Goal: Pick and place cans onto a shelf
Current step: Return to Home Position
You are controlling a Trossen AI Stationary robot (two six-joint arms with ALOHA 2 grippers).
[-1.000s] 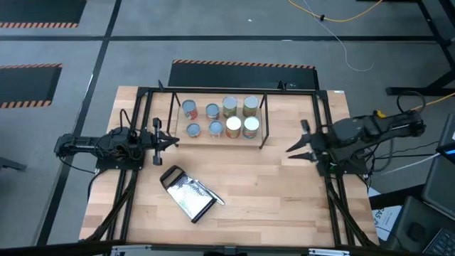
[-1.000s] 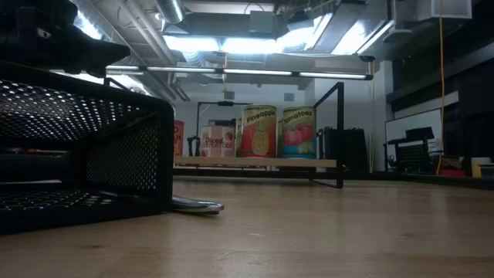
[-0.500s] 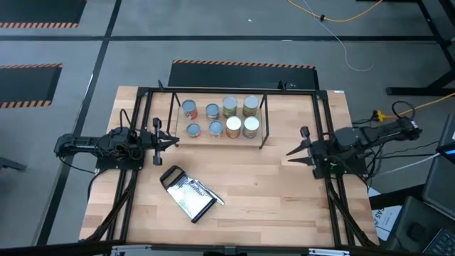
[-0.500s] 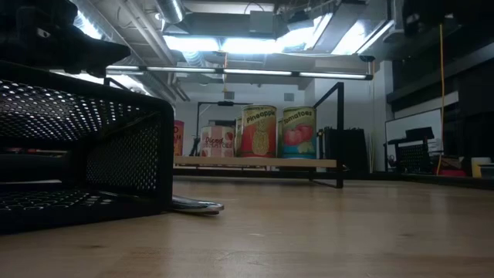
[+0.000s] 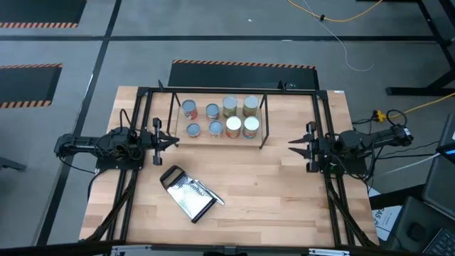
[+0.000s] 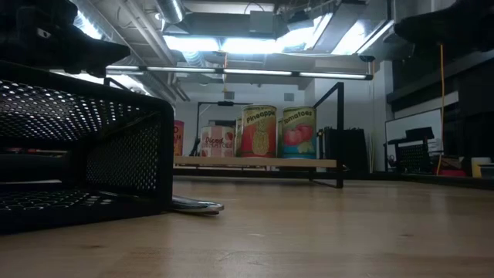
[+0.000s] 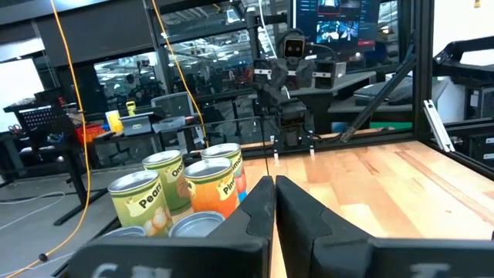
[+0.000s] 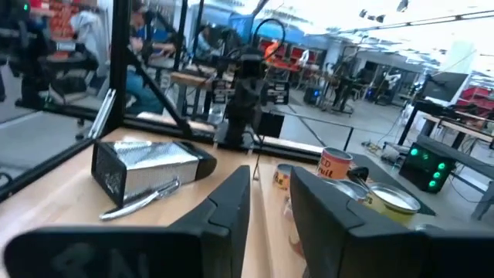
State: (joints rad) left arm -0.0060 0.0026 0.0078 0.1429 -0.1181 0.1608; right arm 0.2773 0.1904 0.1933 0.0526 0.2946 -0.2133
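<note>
Several cans (image 5: 220,117) stand upright in two rows on the wooden board of the black-rod shelf (image 5: 264,122) at the table's far middle. They also show in the low view as cans (image 6: 258,131) on the board (image 6: 255,162). My left gripper (image 5: 175,140) waits level at the shelf's left end, shut and bare, with cans (image 7: 185,189) just beside it. My right gripper (image 5: 293,146) hangs level to the right of the shelf, open, nothing between its fingers (image 8: 231,193). Some cans (image 8: 336,164) show past them.
A metal grater (image 5: 188,195) with a black handle lies on the table's near middle, and fills the low view's left as a dark mesh box (image 6: 77,154). A black frame (image 5: 323,114) edges the table. Bare wood lies between shelf, grater and right arm.
My right arm has come down and folded back toward the table's right edge, and its gripper has tipped up from slanting downward to level. Its finger gap looks the same. The cans and the grater have kept their places.
</note>
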